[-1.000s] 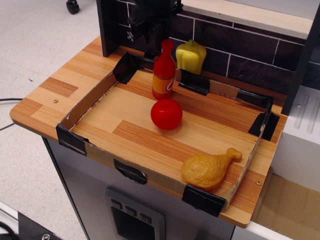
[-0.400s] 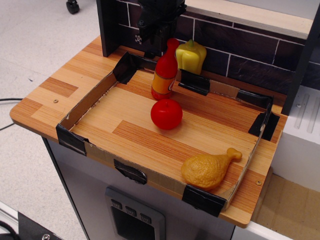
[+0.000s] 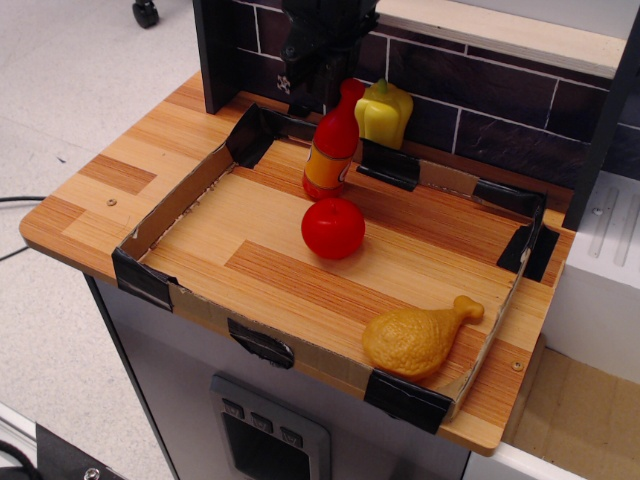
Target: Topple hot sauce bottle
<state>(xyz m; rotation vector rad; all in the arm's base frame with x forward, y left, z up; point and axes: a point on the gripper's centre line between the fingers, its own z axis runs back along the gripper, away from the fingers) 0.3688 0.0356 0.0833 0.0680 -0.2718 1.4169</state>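
Note:
The hot sauce bottle (image 3: 331, 143) is a small glossy red bottle with an orange label band. It stands at the back of the tray and leans to the right, its cap against the yellow bell pepper (image 3: 384, 111). My gripper (image 3: 318, 75) is a dark shape at the top of the view, just left of the bottle's neck and touching it or nearly so. Its fingers merge into the dark mass, so I cannot tell whether they are open or shut.
A shallow cardboard tray (image 3: 190, 195) with black taped corners lies on the wooden table. A round red apple (image 3: 333, 228) sits in front of the bottle. A toy chicken drumstick (image 3: 418, 336) lies at the front right corner. A dark brick wall (image 3: 480, 110) runs behind.
My gripper has moved to the right against the bottle's neck. The bottle, upright one second ago, now leans right with its cap at the pepper.

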